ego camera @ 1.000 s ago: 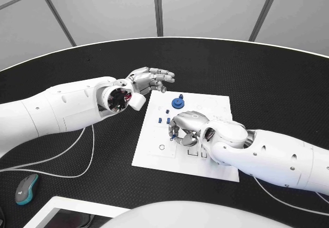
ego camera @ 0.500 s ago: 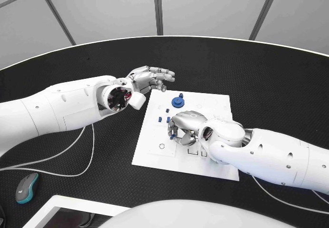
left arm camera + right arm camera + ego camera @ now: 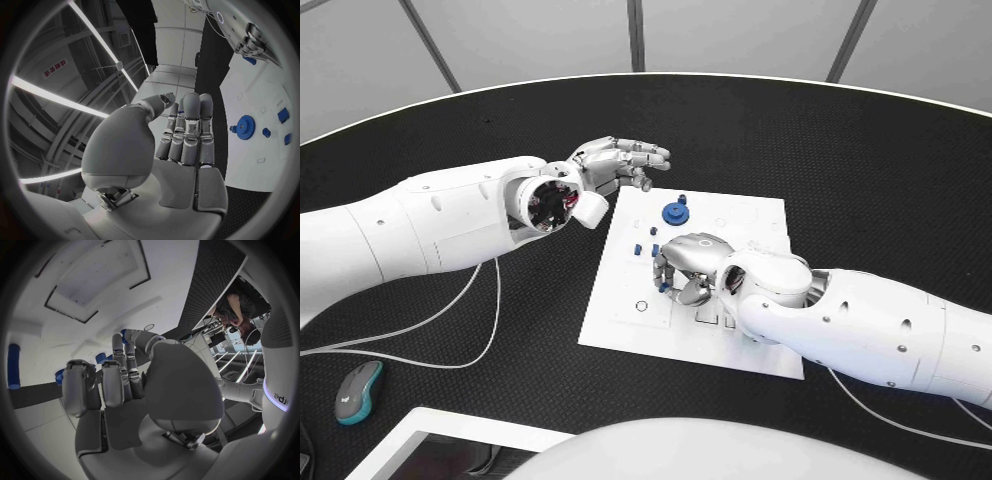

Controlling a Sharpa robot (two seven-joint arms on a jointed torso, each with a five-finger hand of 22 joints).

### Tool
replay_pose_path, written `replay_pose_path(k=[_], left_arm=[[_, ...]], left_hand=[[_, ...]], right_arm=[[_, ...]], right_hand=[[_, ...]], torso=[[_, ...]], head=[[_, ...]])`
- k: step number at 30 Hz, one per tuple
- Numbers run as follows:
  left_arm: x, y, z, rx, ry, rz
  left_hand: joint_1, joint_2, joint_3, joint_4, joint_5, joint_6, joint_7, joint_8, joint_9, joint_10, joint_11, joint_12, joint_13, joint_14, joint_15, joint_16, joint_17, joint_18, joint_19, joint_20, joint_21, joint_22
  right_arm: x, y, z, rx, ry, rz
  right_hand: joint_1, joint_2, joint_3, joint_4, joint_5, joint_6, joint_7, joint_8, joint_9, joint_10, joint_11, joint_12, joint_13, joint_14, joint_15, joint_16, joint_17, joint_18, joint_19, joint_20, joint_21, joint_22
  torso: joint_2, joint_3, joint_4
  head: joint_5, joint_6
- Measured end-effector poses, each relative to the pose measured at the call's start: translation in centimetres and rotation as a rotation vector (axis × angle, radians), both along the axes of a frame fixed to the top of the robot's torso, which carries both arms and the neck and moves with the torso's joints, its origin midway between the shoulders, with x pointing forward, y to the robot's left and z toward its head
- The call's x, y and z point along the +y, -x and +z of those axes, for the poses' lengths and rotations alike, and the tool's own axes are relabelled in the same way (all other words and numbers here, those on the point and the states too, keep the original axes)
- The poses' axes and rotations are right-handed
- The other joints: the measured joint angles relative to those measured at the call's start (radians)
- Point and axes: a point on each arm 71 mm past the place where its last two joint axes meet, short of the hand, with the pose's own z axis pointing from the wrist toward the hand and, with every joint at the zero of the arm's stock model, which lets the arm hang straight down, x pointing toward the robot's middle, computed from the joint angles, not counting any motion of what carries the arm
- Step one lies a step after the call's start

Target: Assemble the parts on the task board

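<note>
The white task board (image 3: 740,215) lies mid-table. A blue gear (image 3: 675,212) stands near its far edge, with small blue pegs (image 3: 653,238) just nearer. My right hand (image 3: 687,268) hovers low over the board's middle, fingers curled down. In the right wrist view the right hand (image 3: 125,385) seems to pinch a small blue part (image 3: 125,333) between thumb and finger. My left hand (image 3: 620,160) hangs off the board's far-left corner, holding nothing. In the left wrist view the left hand (image 3: 184,140) has straight fingers, with the gear (image 3: 245,123) and board (image 3: 256,155) beyond.
A grey and teal device (image 3: 358,392) lies at the near left of the black table. A white box (image 3: 452,440) sits at the near edge. White cables (image 3: 459,330) trail under the left arm. A blue cylinder (image 3: 14,366) lies on the board beyond the right hand.
The right hand has edged slightly toward the board's left side. The left hand has stayed almost still.
</note>
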Motion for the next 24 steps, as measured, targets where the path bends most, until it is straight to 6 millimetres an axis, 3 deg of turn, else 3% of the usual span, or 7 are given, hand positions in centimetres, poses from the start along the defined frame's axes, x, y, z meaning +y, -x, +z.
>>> replay_pose_path(k=[16,18,24], left_arm=[[-0.05,0.02,0.00,0.002,0.000,-0.002],[-0.05,0.02,0.00,0.002,-0.001,-0.003],[-0.02,0.01,-0.02,0.004,-0.001,-0.004]], left_hand=[[0.000,0.000,0.000,0.000,0.000,0.000,0.000,0.000,0.000,0.000,0.000,0.000,0.000,0.000,0.000,0.000,0.000,0.000,0.000,0.000,0.000,0.000],[0.000,0.000,0.000,0.000,0.000,0.000,0.000,0.000,0.000,0.000,0.000,0.000,0.000,0.000,0.000,0.000,0.000,0.000,0.000,0.000,0.000,0.000],[0.000,0.000,0.000,0.000,0.000,0.000,0.000,0.000,0.000,0.000,0.000,0.000,0.000,0.000,0.000,0.000,0.000,0.000,0.000,0.000,0.000,-0.001]], right_arm=[[0.51,0.04,-0.51,0.015,0.018,0.001],[0.47,-0.01,-0.56,0.016,0.021,-0.002],[0.16,-0.27,-0.72,0.015,0.027,-0.012]], right_hand=[[-0.006,0.001,-0.005,-0.005,0.002,-0.004,-0.003,-0.004,0.001,-0.002,0.002,-0.009,0.000,0.000,0.000,0.000,0.000,0.000,0.000,0.000,-0.011,0.000],[-0.016,0.004,-0.007,-0.007,0.002,-0.014,0.003,-0.004,0.004,-0.004,0.004,-0.018,0.000,0.000,0.000,0.000,0.000,0.000,0.000,0.000,-0.019,0.000],[-0.041,-0.006,-0.010,-0.004,-0.004,-0.071,0.032,-0.047,-0.011,-0.055,0.024,-0.053,-0.009,-0.005,0.012,0.000,0.000,0.000,0.001,0.007,-0.039,0.001]], torso=[[0.000,-0.0006,0.0005],[0.000,-0.0007,0.0004],[-0.001,-0.0004,-0.0012]], head=[[0.001,-0.002],[0.002,-0.003],[0.004,-0.005]])
